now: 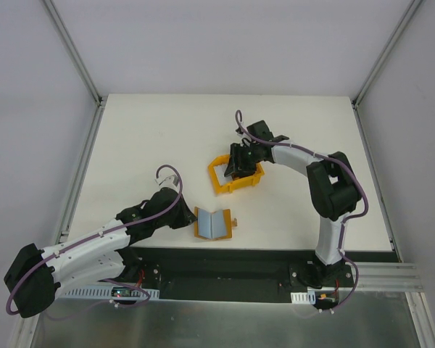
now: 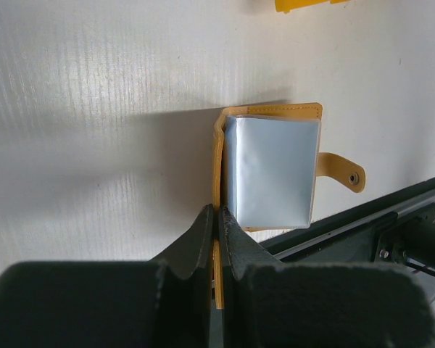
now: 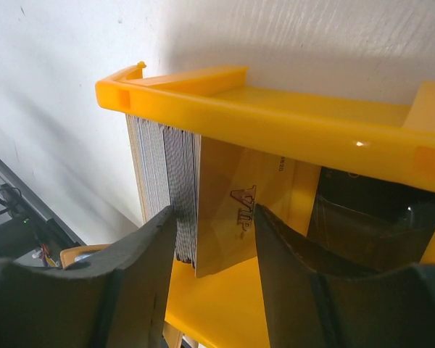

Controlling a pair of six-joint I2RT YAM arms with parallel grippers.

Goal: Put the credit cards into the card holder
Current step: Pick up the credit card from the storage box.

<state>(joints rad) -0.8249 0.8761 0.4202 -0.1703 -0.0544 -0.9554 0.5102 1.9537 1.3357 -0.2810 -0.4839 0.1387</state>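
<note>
Because the left tool (image 2: 216, 215) is clenched on only the thin orange edge of the holder (image 2: 272, 170), which lies open at the near edge of the counter (image 1: 167, 138), a small tug could pull that cover free. It could also drag the holder toward the rail (image 2: 362, 217) just beside it. The pale pocket side faces up, and a slipped grasp might let the holder fold, leaving no steady slot.

Farther out, the right tool (image 3: 214, 217) is down in the bin (image 3: 275, 119). Its jaws stand apart on either side of the cards (image 3: 163, 170), which sit on edge by the bin wall, and by my reading nothing is gripped yet. The likely trouble is taking several cards at once from so tight a stack. A finger could also catch the wall and lift the bin too.

The top view gives the layout, with holder and bin near each other, but the right tool partly hides the cards there. Only the right wrist view shows the stack clearly, with a tan card at its front. Only the left wrist view shows the pinch and the snap tab (image 2: 341, 170) clearly.
</note>
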